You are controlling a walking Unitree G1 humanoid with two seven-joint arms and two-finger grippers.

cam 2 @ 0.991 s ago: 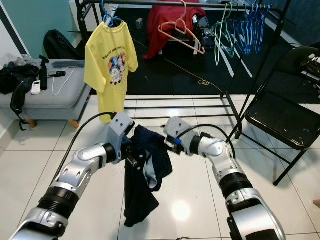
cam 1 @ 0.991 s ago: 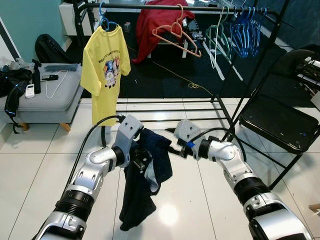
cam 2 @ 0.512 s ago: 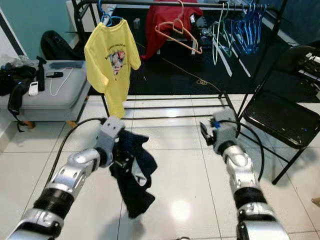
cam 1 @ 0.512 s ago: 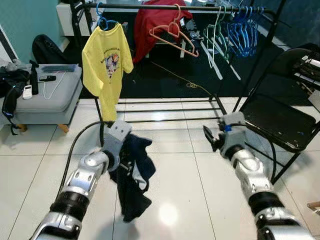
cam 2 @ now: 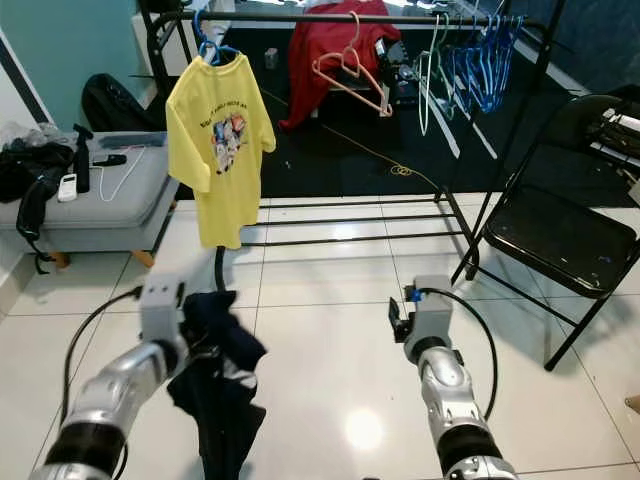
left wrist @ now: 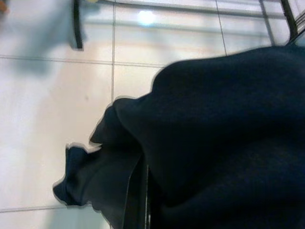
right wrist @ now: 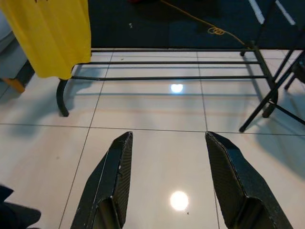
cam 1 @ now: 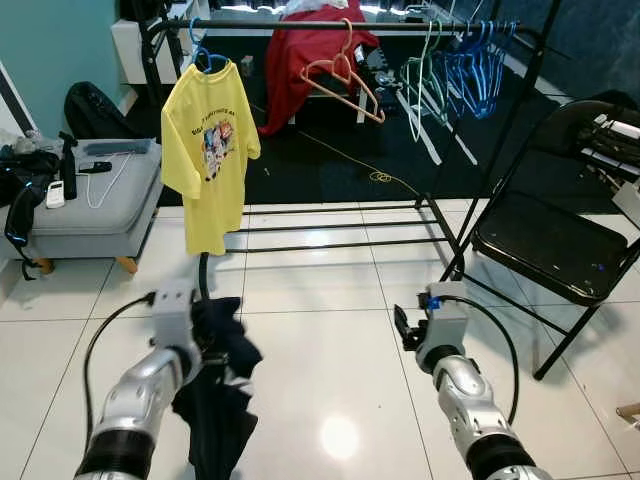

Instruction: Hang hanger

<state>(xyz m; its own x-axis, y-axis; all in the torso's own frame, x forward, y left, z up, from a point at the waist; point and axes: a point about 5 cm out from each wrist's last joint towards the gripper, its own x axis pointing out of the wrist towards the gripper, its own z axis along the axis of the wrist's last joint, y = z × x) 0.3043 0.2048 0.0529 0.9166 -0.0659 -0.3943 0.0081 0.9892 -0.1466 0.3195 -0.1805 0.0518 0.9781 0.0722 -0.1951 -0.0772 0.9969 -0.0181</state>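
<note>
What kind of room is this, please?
Probably a living space in a home, used for laundry: a clothes rack with hangers and a yellow T-shirt, a grey ottoman and a folding chair on a white tiled floor.

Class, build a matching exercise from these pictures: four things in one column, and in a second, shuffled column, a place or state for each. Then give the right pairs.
Things:
1. yellow T-shirt
2. dark garment
3. right claw
4. folding chair

Places or states:
A. open, holding nothing, over the tiled floor
B. stands at the robot's right, beside the rack's end
C. hangs on a blue hanger from the rack
D. held up off the floor at the left claw

Pairs: 1-C, 2-D, 3-A, 4-B
</note>
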